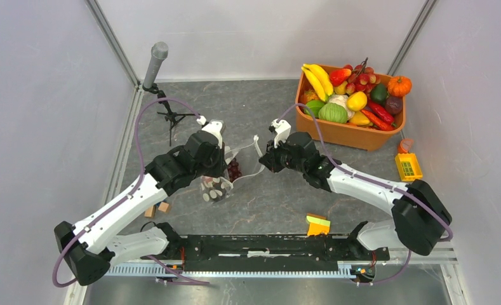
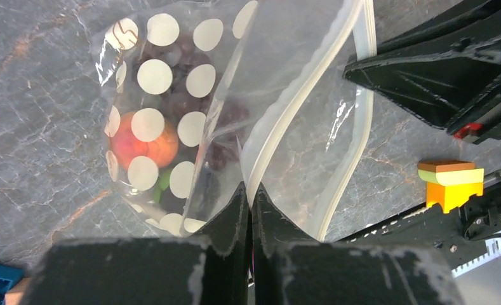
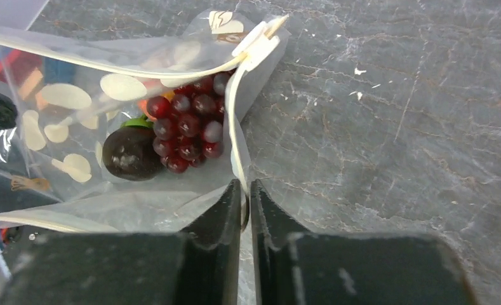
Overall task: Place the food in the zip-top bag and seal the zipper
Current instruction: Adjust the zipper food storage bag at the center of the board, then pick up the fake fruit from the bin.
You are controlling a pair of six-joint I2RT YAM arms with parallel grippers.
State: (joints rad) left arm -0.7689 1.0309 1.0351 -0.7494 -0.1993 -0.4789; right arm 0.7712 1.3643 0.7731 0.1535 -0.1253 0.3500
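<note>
Right wrist view: my right gripper (image 3: 246,187) pinches the zipper (image 3: 253,46) of the zip-top bag (image 3: 57,98) lying between my arms, my left gripper (image 2: 249,190) nips its other end, some food (image 3: 187,124) is inside, and I judge the mouth is being pulled open and next calls for my right gripper to fetch more food from the orange tub.

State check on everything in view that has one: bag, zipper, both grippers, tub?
zip-top bag: mouth open, grapes inside
zipper: unsealed, strips apart
left gripper: shut on zipper
right gripper: shut on zipper
orange tub: piled with toy food
</note>
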